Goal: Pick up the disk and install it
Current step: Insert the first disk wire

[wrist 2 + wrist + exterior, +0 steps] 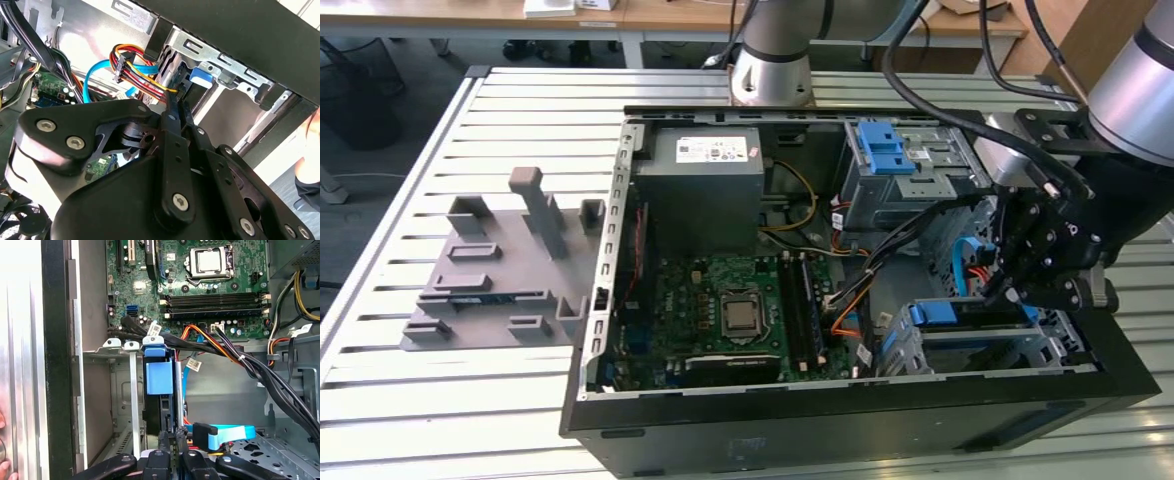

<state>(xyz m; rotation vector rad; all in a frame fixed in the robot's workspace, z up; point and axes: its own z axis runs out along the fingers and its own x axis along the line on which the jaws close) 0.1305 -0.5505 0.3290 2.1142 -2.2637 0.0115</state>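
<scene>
Standing in its bay, disk sits just beyond hand.

black gripper linkage fills the foreground, its fingers close together, reaching toward a metal drive cage. a blue plastic tab sits in the cage. red, orange, yellow and blue cables bundle just beside it.

Slatted metal table with open computer case and grey fixture beside it.
</scene>
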